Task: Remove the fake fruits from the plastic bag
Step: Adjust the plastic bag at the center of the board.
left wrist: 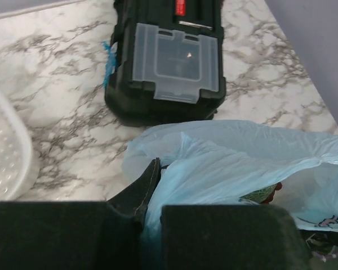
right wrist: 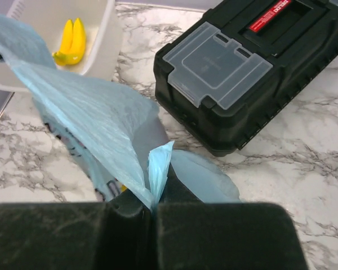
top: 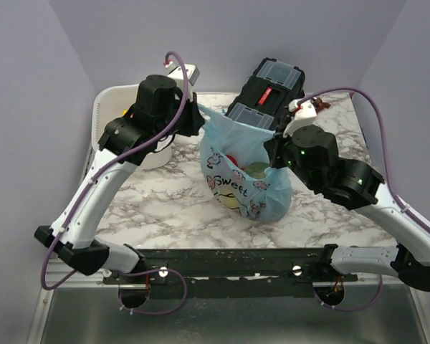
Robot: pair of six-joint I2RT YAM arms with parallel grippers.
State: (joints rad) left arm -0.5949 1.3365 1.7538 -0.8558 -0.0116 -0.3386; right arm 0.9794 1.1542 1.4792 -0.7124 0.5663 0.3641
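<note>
Your two grippers hold the plastic bag (top: 247, 175) by its upper edge on the marble table (top: 165, 201), just in front of the near end of the black toolbox (top: 269, 93). The left gripper (left wrist: 151, 211), off the toolbox's near left corner, is clamped tight on a fold of light-blue film, which your left wrist camera shows running down between the fingers (left wrist: 141, 191). The right gripper (right wrist: 151, 209), off the toolbox's near right corner, is closed just as tightly on the bag's other side, with a small peak of film standing up from between its pads. Between the two grips the bag's mouth gapes upward, its printed face turned away from the toolbox toward the arm bases. The fake fruits (top: 233, 159) lie inside the bag, in front of the toolbox: one red piece shows at the mouth, with duller shapes behind the film that you cannot make out clearly. Well to the left of the toolbox, a white basket (top: 111, 115) holds a pair of yellow toy bananas.
</note>
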